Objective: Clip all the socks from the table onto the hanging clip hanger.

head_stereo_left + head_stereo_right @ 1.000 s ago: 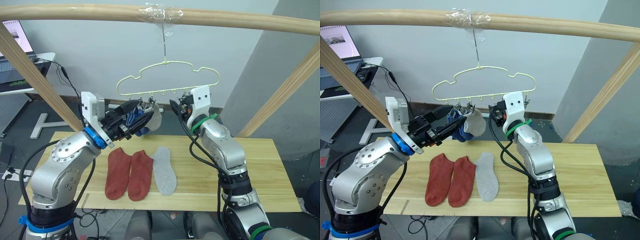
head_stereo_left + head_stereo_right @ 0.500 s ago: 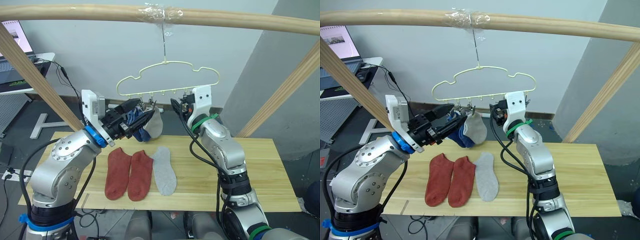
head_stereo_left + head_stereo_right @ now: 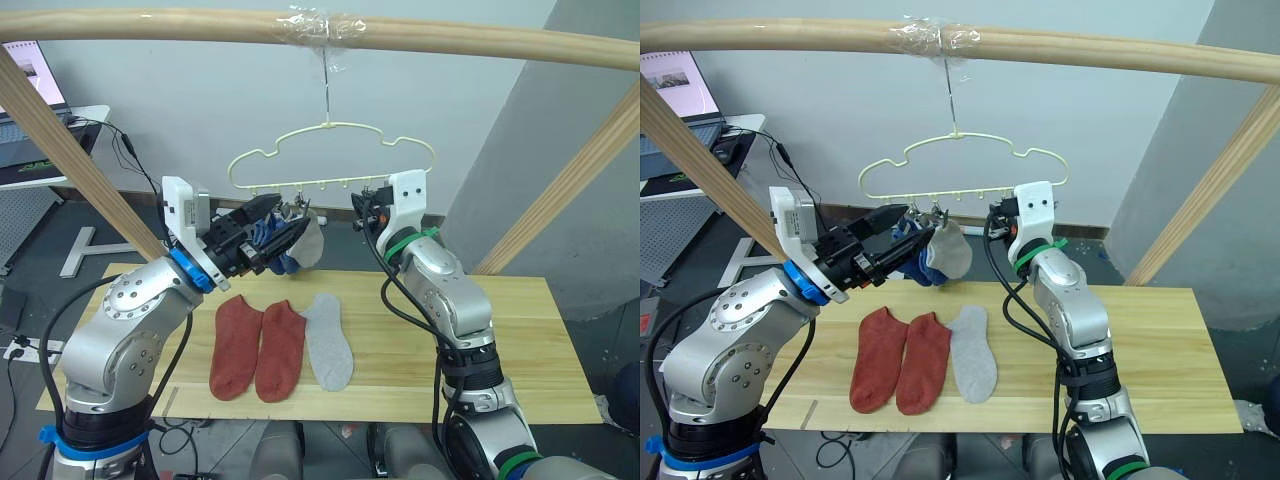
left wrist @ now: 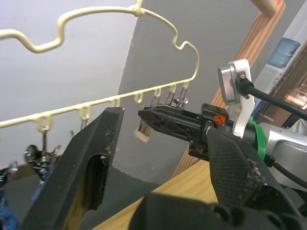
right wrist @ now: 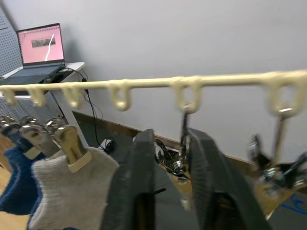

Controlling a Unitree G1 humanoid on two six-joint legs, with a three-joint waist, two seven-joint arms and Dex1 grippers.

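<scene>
Since 1 s ago your hanger has swung slightly left and the clipped grey sock (image 3: pixel 952 249) hangs in much the same place; both arms hold nearly the same pose.

Around it: thick wooden pole frame (image 3: pixel 450 36) overhead, with the clip hanger (image 3: pixel 330 160) taped to it by its metal hook. A diagonal pole passes just behind your left arm. Laptop (image 3: pixel 680 85) on a side desk at far left.

Count: 3 socks on the table (image 3: pixel 520 350), namely 2 rust-red socks (image 3: pixel 258 345) side by side and 1 grey table sock (image 3: pixel 328 340) touching them on the right. 3 hang clipped at the bar's left end: 2 blue socks (image 3: pixel 915 255) and the 1 grey.

Hanger is thin pale yellow-green wire, wavy top, small metal clips on loops. Table is light wood planks. Socks are soft knit.

Left gripper (image 3: pixel 280 232) is partly open, holding nothing, right at the hung socks. Right gripper (image 5: pixel 170 158) has its fingers close together around 1 free clip (image 5: pixel 183 143); you can't tell if they pinch it.
</scene>
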